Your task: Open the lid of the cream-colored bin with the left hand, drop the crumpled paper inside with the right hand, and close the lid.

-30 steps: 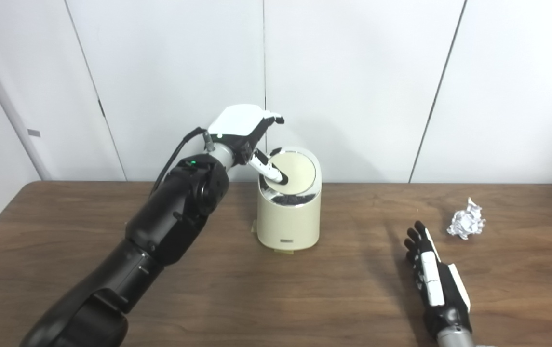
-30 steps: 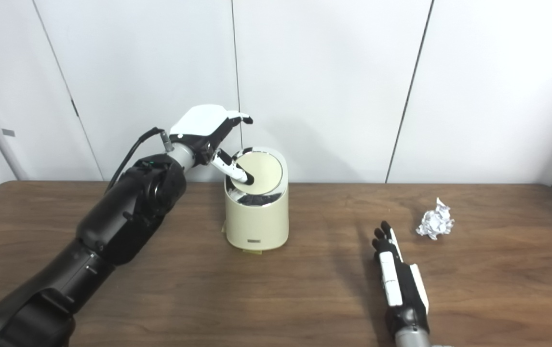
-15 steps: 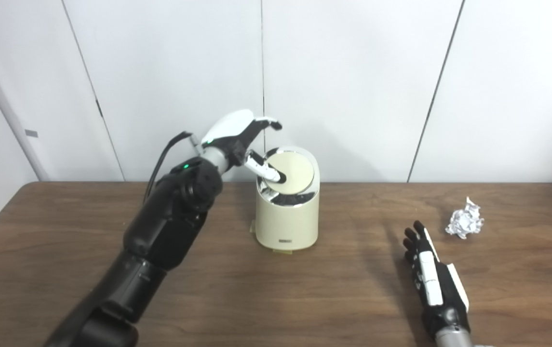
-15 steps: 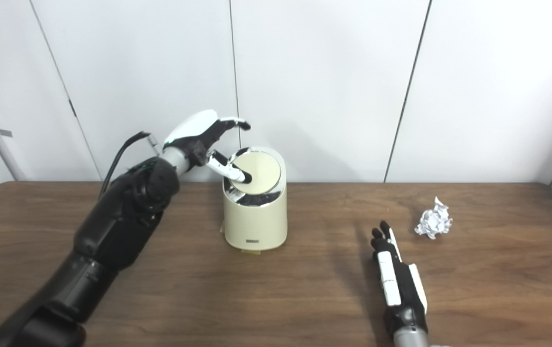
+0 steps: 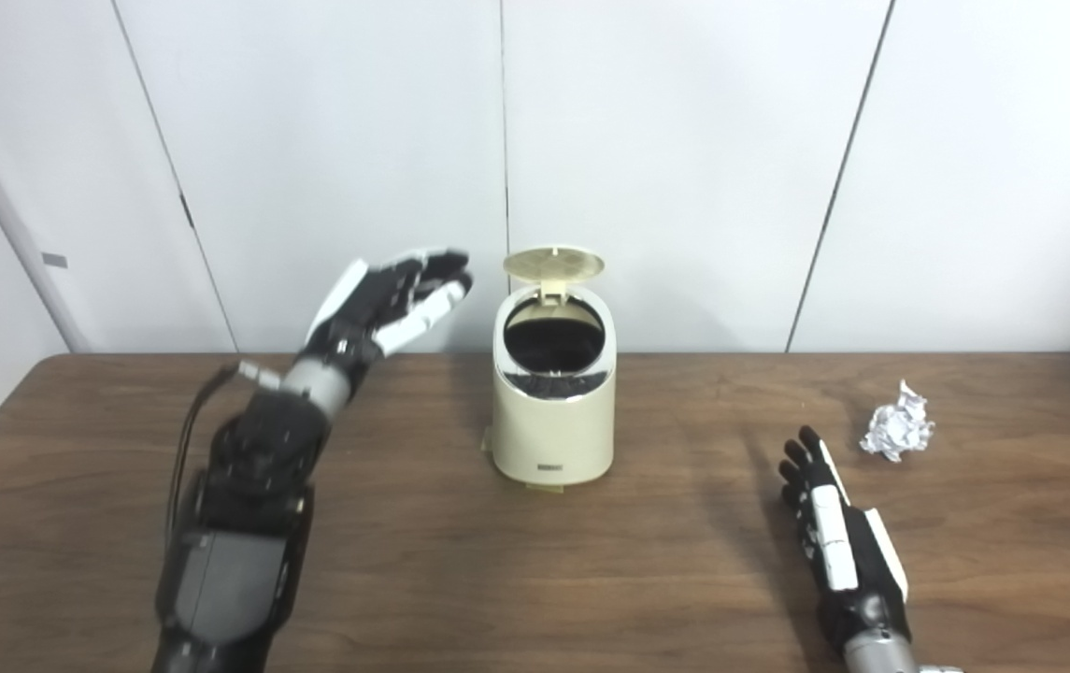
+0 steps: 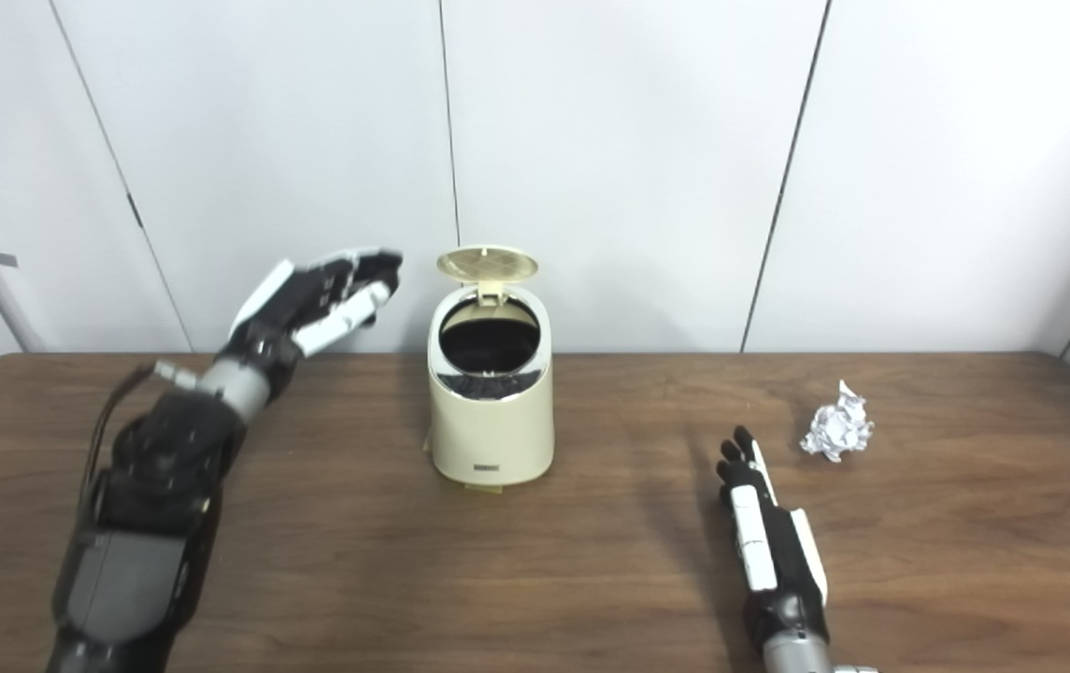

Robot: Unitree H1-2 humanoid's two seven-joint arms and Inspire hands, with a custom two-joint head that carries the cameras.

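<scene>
1. Brown wooden table carries the cream-colored cylindrical bin, its round lid standing open.
2. Left hand hovers beside it, fingers spread, empty; a bump could snap the lid shut.
3. Right hand lies flat, fingers extended, empty, near the crumpled white paper ball; a loose pinch may drop it.

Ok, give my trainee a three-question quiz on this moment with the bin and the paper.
1. True or false: the lid of the bin is up.
2. Where is the paper? A) inside the bin B) on the table, ahead of the right hand C) in the left hand
3. Fill in: the left hand is raised beside the bin, open, holding ____.

Key:
1. True; the dark opening shows.
2. B
3. nothing
</scene>
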